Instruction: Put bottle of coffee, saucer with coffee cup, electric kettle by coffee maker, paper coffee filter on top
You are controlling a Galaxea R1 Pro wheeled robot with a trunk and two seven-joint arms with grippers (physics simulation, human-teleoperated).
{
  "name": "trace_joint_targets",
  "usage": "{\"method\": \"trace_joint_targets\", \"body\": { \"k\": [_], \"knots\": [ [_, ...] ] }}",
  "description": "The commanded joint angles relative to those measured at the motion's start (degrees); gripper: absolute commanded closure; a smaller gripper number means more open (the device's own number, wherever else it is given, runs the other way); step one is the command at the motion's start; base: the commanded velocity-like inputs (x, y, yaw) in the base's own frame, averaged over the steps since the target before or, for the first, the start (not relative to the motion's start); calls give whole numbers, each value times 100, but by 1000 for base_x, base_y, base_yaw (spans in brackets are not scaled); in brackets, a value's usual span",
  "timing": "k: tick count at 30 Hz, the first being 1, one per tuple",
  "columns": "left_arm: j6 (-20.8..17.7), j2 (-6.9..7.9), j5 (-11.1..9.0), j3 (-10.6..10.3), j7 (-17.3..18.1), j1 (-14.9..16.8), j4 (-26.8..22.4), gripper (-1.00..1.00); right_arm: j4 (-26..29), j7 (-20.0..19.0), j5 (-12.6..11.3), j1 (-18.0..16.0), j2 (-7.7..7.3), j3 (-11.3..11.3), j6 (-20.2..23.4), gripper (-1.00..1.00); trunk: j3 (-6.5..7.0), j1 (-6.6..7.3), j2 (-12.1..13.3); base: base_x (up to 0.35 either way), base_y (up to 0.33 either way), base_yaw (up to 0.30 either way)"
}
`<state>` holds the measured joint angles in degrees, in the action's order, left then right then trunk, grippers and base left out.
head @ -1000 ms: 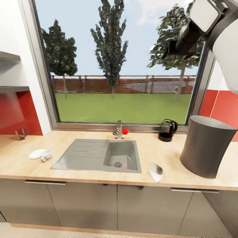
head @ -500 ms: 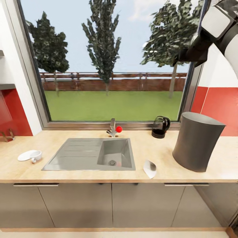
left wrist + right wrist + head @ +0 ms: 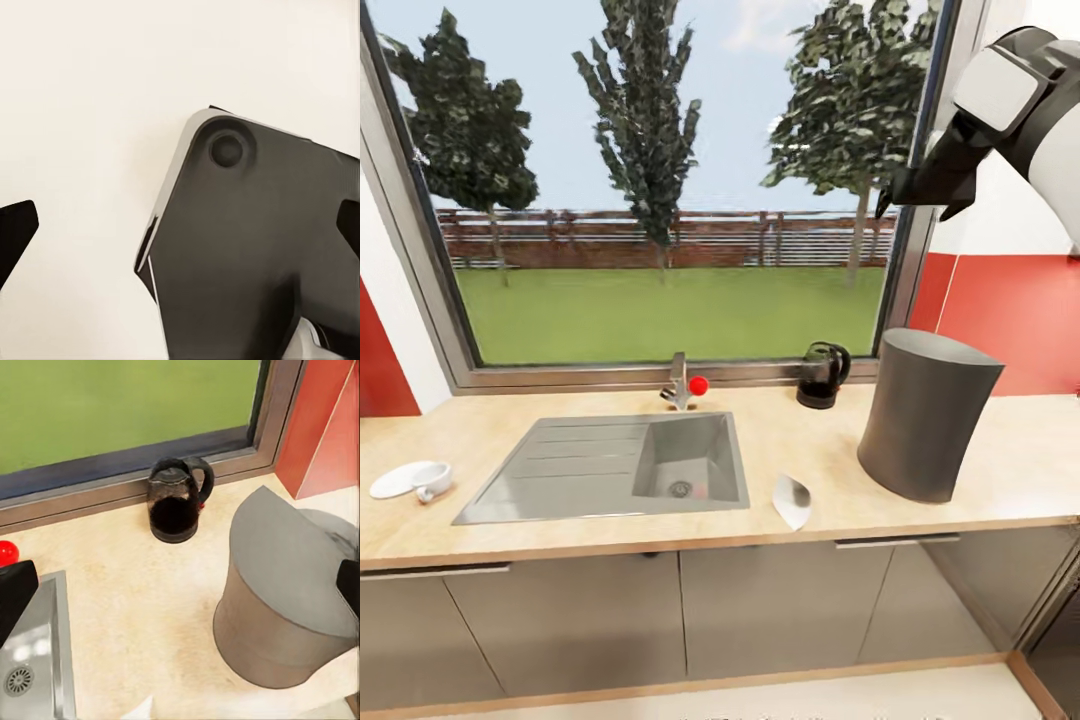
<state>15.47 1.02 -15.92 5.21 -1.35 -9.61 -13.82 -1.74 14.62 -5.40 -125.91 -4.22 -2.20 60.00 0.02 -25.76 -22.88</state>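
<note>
The wooden worktop (image 3: 560, 545) carries a steel sink (image 3: 510, 495) with an empty basin at its middle, a drain at the bottom and a tap with a red knob (image 3: 698, 385) at the basin's 12 o'clock. At the basin's 3 o'clock, near the front edge, a white paper coffee filter (image 3: 791, 500) lies flat and holds nothing. Further toward 3 o'clock stands the coffee maker (image 3: 927, 415), a tall plain grey body with a slanted top (no brand, label or writing can be read on it, nor on anything else here). The electric kettle (image 3: 822, 375) sits against the window sill at about 10 o'clock from the coffee maker, dark glass with a black handle; in the right wrist view the kettle (image 3: 177, 501) looks dark inside, though whether it holds liquid cannot be told. Far along the worktop at the sink's 9 o'clock, a white coffee cup (image 3: 433, 480) rests against a white saucer (image 3: 395, 480), beside it more than on it. The right gripper (image 3: 888, 200) is raised high before the window frame, at 12 o'clock above the coffee maker, its fingers spread apart and holding nothing. In the left wrist view the left gripper (image 3: 180, 232) faces the pale floor and a dark robot part, its tips wide apart and empty.
</note>
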Motion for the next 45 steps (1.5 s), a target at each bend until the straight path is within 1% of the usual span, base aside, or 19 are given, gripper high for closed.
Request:
{"method": "trace_joint_targets", "body": {
  "k": [1,10,14,16,22,27,33,39,45],
  "knots": [
    [5,-2,-4,8,2,-6,-8,-100,-8,59,-52,-4,-3,-18,0,-100,-10,-2,-4,0,0,-162],
    [4,-37,-4,10,15,-6,-16,-100,83,48,-40,-4,-23,-16,0,-100,-87,-2,-4,0,0,-162],
    [3,-114,17,3,18,-6,25,-100,99,49,-40,-4,-2,-17,0,-100,-121,-2,-4,0,0,-162],
    [29,-158,12,9,14,-6,130,-100,103,63,-40,-4,18,-17,0,-100,-138,-2,-4,0,0,-161],
    [51,-220,6,15,-10,-6,261,-100,104,74,-40,-4,40,-13,0,-100,-190,-2,-4,4,-20,-159],
    [2,-258,-47,38,-47,-2,280,-100,104,75,-40,-4,46,-9,0,-100,-233,-2,-4,135,-183,-150],
    [0,-285,-59,66,-50,2,302,-100,104,69,-40,-4,39,-9,0,-100,-285,-2,-4,228,-236,-137],
    [14,-375,-53,60,-56,2,397,-100,134,56,-40,-4,13,-1,0,-100,-339,-2,-4,121,-304,-43],
    [110,-397,-52,76,-54,-3,426,-100,228,50,-40,-4,9,0,0,-100,-395,-2,-4,75,-195,-7]
  ]
}}
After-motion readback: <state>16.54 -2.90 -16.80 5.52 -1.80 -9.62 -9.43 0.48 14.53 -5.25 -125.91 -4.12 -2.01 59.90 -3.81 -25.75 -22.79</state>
